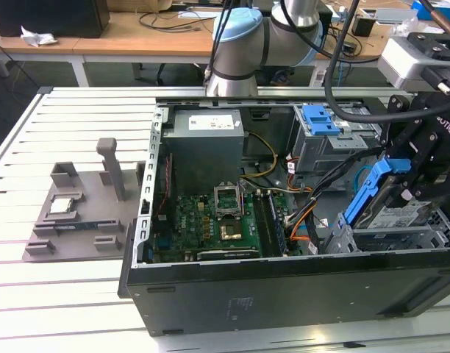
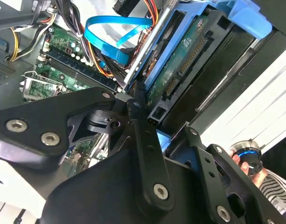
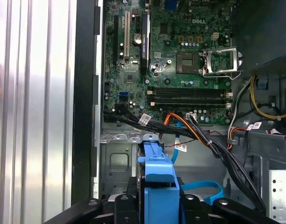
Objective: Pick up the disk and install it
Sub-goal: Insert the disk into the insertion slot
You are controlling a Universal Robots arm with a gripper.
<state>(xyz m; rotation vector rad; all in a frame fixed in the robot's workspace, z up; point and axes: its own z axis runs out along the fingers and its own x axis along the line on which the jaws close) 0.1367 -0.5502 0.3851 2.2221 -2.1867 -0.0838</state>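
Your claw (image 3: 158, 203) is clamped on the disk (image 1: 393, 212). The disk sits tilted over the drive cage (image 1: 431, 237), low on the exterior view's right, inside the case (image 1: 269, 290). Can't tell if it's touching the cage yet. I'd watch the cable bundle (image 1: 311, 215) just beside it. If the carrier edge snags a wire, or you go in at this angle, it'll probably jam on the cage.
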